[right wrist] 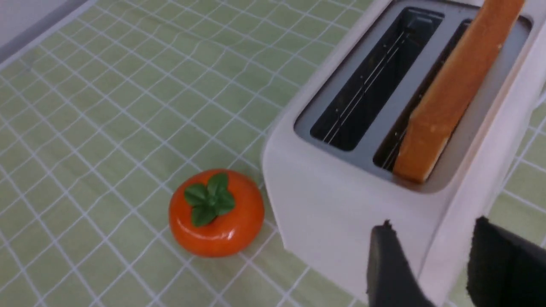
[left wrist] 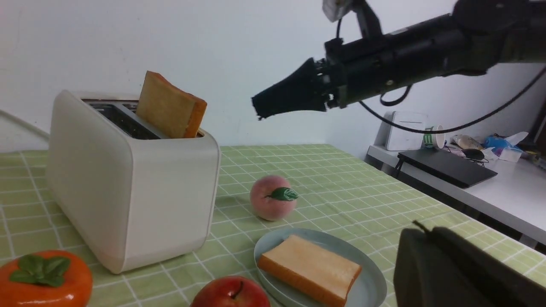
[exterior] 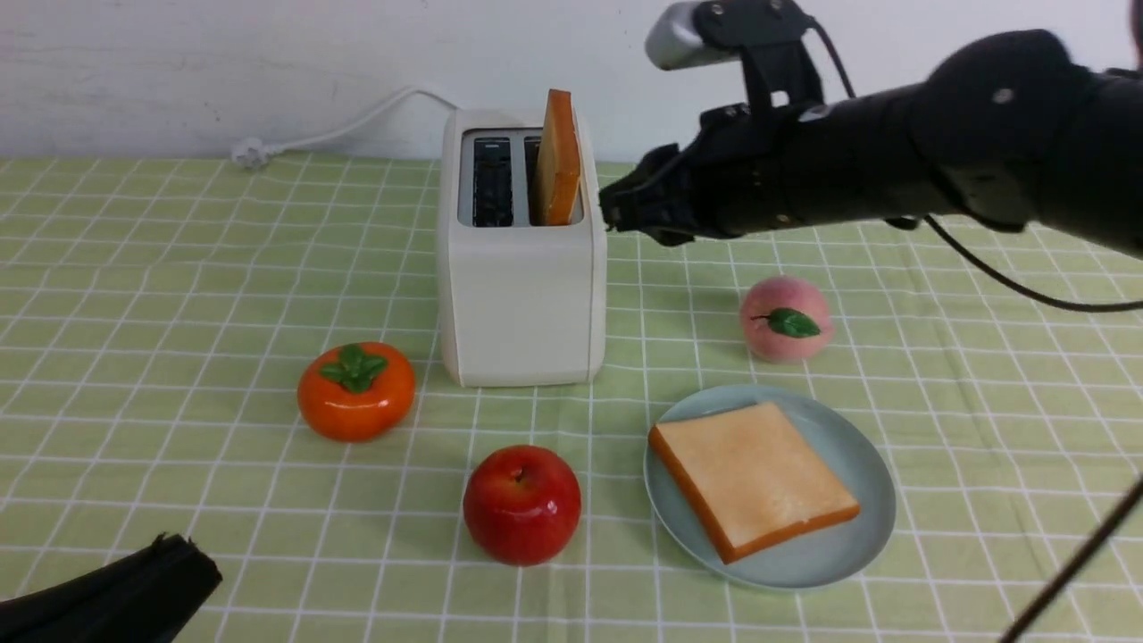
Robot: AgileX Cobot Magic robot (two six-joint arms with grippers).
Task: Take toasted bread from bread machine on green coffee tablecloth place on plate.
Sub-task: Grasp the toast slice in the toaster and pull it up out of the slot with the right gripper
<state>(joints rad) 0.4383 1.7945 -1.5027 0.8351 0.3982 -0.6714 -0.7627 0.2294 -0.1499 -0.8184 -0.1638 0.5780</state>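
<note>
**A:** Cream-white casing first: what did the bread machine (exterior: 521, 268) hold, seen from the front?

**B:** One upright slice (exterior: 559, 161) of toasted bread stood in its right slot. The plate (exterior: 864, 455), toward the counter's near edge and right of the middle, carried a second slice (exterior: 755, 478) lying flat.

**A:** And the arms?

**B:** The right gripper (exterior: 614, 211) hung level with the bread machine's top, just beside its right side and apart from the bread. The left gripper (exterior: 170, 572) hung above the near left corner; I could not tell how its jaws stood. The green coffee tablecloth (exterior: 179, 268) covered the counter.

**A:** The left wrist view?

**B:** It showed one slice in the slot and one on the plate, with the right arm reaching in horizontally. A side desk (left wrist: 512, 192) with a laptop (left wrist: 445, 167) stood past the counter's right edge.

**A:** The right wrist view?

**B:** The right gripper's fingers (right wrist: 386, 264) were spread apart, gripping nothing, close to the bread machine's corner. The other slot showed only its wire guides. A persimmon (right wrist: 216, 212) sat near the bread machine.
</note>
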